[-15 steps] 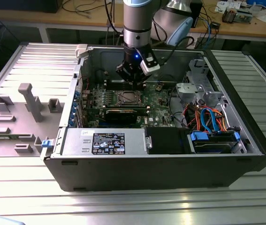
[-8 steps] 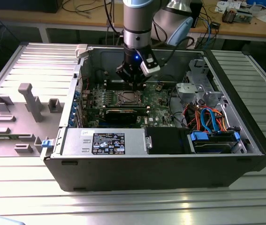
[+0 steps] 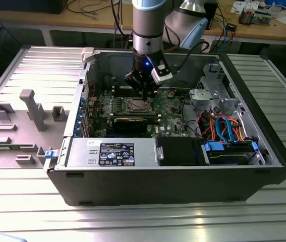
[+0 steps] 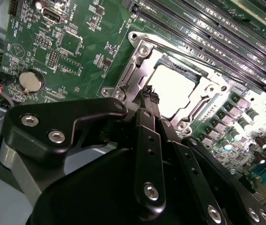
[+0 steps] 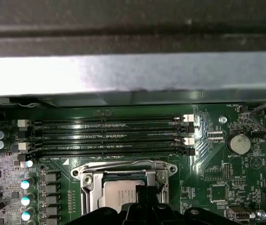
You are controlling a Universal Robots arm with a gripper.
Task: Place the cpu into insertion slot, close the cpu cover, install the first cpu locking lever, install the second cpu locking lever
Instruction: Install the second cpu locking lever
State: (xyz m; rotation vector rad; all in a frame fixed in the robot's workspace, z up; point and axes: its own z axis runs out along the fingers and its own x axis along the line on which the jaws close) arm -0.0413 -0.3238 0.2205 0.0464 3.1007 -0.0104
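The cpu (image 4: 172,89) lies flat in the insertion slot (image 3: 136,105), its silver top bright. In the first wrist view the cpu (image 5: 116,194) is partly covered by my fingers. The cpu cover (image 4: 132,70) lies down around it as a silvery frame. A thin lever rod (image 5: 123,165) runs along the cover's side toward the memory slots. My gripper (image 4: 149,97) is shut, its black tips together just over the cover's edge beside the cpu. In the exterior view the gripper (image 3: 146,93) hangs inside the open case right above the slot.
Long memory slots (image 5: 109,136) run beside the socket, and a coin battery (image 5: 239,143) sits further along the board. A black graphics card (image 3: 135,122), the power supply (image 3: 112,151), a drive cage (image 3: 213,98) and coloured cables (image 3: 223,126) crowd the case. Grey fixtures (image 3: 32,108) stand at the exterior view's left.
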